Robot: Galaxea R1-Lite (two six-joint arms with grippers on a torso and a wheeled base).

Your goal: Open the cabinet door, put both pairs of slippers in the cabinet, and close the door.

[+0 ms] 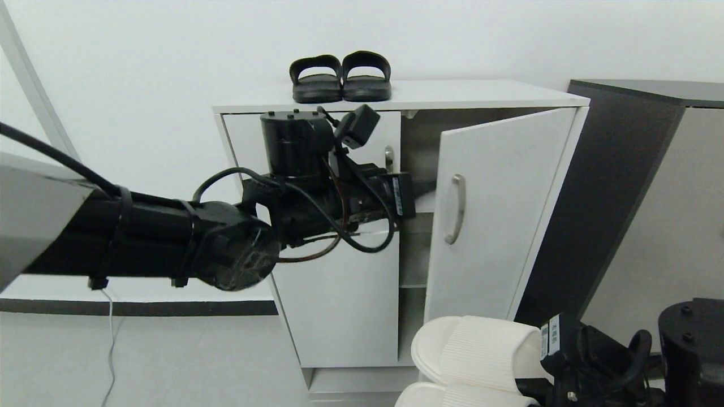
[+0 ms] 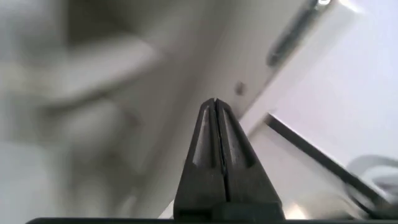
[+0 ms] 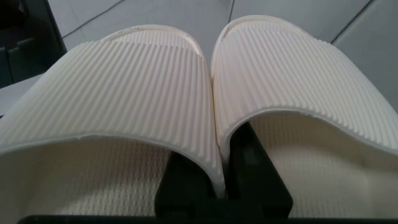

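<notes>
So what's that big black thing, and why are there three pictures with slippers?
That big black thing is the robot's left arm. The robot has two arms, each ending in a pincer, and three cameras. The big picture is taken from its head. It looks at a white cabinet whose right door stands open. A pair of black slippers sits on top. The other two pictures come from cameras on its wrists. The left pincer is pinched shut with nothing in it, at the cabinet's opening. The right pincer is clamped on a pair of white slippers, low in front of the cabinet.
</notes>
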